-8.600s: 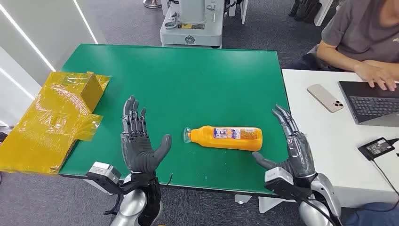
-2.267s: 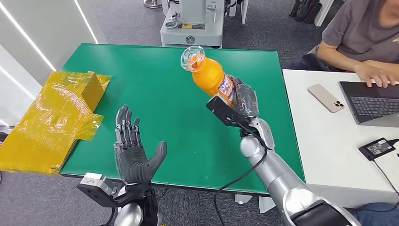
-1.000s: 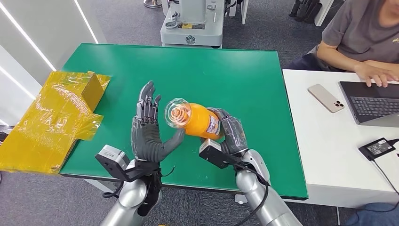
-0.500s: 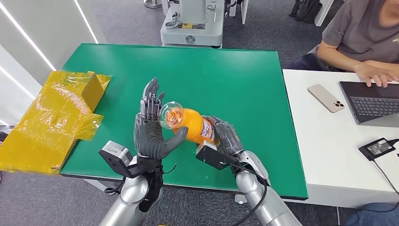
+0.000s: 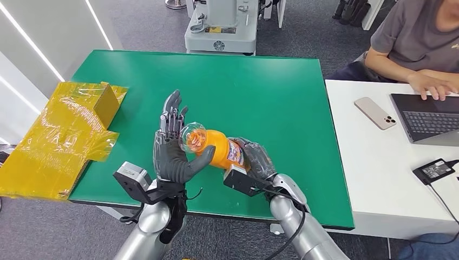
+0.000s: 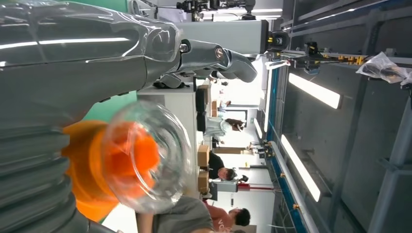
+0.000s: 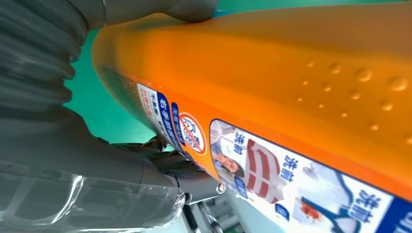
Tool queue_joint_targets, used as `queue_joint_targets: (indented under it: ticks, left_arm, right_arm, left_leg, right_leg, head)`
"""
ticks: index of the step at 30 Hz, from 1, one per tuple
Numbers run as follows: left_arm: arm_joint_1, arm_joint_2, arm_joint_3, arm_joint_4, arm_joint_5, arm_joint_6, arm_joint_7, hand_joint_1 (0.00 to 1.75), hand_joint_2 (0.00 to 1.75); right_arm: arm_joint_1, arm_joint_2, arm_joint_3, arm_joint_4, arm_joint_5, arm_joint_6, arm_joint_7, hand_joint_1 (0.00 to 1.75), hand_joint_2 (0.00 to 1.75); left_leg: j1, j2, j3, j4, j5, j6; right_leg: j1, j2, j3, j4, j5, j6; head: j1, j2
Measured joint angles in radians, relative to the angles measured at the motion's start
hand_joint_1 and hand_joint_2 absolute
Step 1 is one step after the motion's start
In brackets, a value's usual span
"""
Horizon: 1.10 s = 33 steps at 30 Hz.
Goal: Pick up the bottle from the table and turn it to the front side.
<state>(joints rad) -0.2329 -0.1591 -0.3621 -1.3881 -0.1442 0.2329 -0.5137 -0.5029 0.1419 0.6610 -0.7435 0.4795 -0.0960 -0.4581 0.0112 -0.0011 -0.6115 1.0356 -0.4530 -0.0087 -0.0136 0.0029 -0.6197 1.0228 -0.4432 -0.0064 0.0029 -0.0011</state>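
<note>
Green table [image 5: 270,81] sits on grey carpet floor [image 5: 146,24], with a white desk [image 5: 373,168] pushed against its side. White wall [image 5: 48,32] has slanted light strips, and a grey machine base [image 5: 219,32] stands behind.

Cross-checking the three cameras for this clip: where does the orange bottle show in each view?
Head view: the orange bottle is at centre, above the near part of the green table, between the left hand and the right hand, clear cap toward the left hand.
Left wrist view: lower left, clear cap facing the camera.
Right wrist view: orange body and label across the picture.
Shared landmark: the green table.
</note>
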Motion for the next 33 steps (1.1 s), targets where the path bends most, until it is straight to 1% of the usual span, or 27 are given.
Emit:
queue_joint_targets:
  ticks: [5, 14, 19, 23, 24, 25, 27, 28, 29, 33]
  left_arm:
    - [0.003, 0.000, 0.000, 0.006, -0.002, 0.006, -0.001, 0.00, 1.75]
    - [0.002, -0.001, 0.000, 0.020, -0.002, 0.002, -0.001, 0.00, 1.75]
    - [0.001, -0.001, 0.000, 0.027, -0.008, -0.008, 0.005, 0.00, 1.75]
    - [-0.002, 0.000, 0.000, 0.031, -0.012, -0.010, 0.013, 0.00, 1.75]
    - [-0.002, 0.000, 0.000, 0.031, -0.013, -0.010, 0.014, 0.13, 1.75]
    - [-0.002, 0.000, 0.000, 0.031, -0.014, -0.010, 0.014, 0.50, 1.75]
    - [-0.002, 0.001, 0.000, 0.031, -0.016, -0.008, 0.014, 1.36, 1.75]
    - [-0.002, 0.001, 0.000, 0.031, -0.016, -0.007, 0.014, 1.67, 1.75]
    - [-0.002, 0.001, 0.000, 0.031, -0.017, -0.006, 0.014, 1.74, 1.75]
    - [-0.002, 0.001, 0.000, 0.031, -0.013, -0.003, 0.014, 1.75, 1.75]
  right_arm:
    - [-0.001, 0.005, -0.001, -0.008, -0.003, -0.043, -0.044, 1.75, 1.75]
    - [0.002, 0.008, -0.001, -0.032, -0.010, -0.074, -0.099, 1.75, 1.75]
    - [0.003, 0.014, 0.000, -0.033, -0.010, -0.068, -0.096, 1.75, 1.75]
    - [0.002, 0.018, 0.005, -0.016, 0.008, -0.024, -0.040, 1.75, 1.75]
    - [0.002, 0.019, 0.006, -0.009, 0.014, -0.016, -0.026, 1.75, 1.75]
    - [0.001, 0.021, 0.008, -0.003, 0.017, -0.011, -0.017, 1.75, 1.75]
    - [-0.001, 0.024, 0.009, 0.009, 0.020, -0.002, -0.007, 1.75, 1.75]
    - [-0.002, 0.025, 0.010, 0.015, 0.022, 0.002, -0.004, 1.75, 1.75]
    - [-0.004, 0.027, 0.010, 0.022, 0.023, 0.006, -0.003, 1.75, 1.75]
    - [-0.015, 0.038, 0.015, 0.047, 0.024, 0.019, 0.004, 1.75, 1.75]
  left_leg:
    - [0.000, 0.000, 0.000, 0.000, 0.000, 0.000]
    - [0.000, 0.000, 0.000, 0.000, 0.000, 0.000]
    - [0.000, 0.000, 0.000, 0.000, 0.000, 0.000]
    - [0.000, 0.000, 0.000, 0.000, 0.000, 0.000]
    - [0.000, 0.000, 0.000, 0.000, 0.000, 0.000]
    - [0.000, 0.000, 0.000, 0.000, 0.000, 0.000]
    - [0.000, 0.000, 0.000, 0.000, 0.000, 0.000]
    - [0.000, 0.000, 0.000, 0.000, 0.000, 0.000]
    - [0.000, 0.000, 0.000, 0.000, 0.000, 0.000]
    - [0.000, 0.000, 0.000, 0.000, 0.000, 0.000]
  right_leg:
    - [0.000, 0.000, 0.000, 0.000, 0.000, 0.000]
    - [0.000, 0.000, 0.000, 0.000, 0.000, 0.000]
    - [0.000, 0.000, 0.000, 0.000, 0.000, 0.000]
    - [0.000, 0.000, 0.000, 0.000, 0.000, 0.000]
    - [0.000, 0.000, 0.000, 0.000, 0.000, 0.000]
    - [0.000, 0.000, 0.000, 0.000, 0.000, 0.000]
    - [0.000, 0.000, 0.000, 0.000, 0.000, 0.000]
    - [0.000, 0.000, 0.000, 0.000, 0.000, 0.000]
    - [0.000, 0.000, 0.000, 0.000, 0.000, 0.000]
    - [0.000, 0.000, 0.000, 0.000, 0.000, 0.000]
  head:
    - [0.000, 0.000]
    - [0.000, 0.000]
    - [0.000, 0.000]
    - [0.000, 0.000]
    - [0.000, 0.000]
    - [0.000, 0.000]
    - [0.000, 0.000]
    - [0.000, 0.000]
    - [0.000, 0.000]
    - [0.000, 0.000]
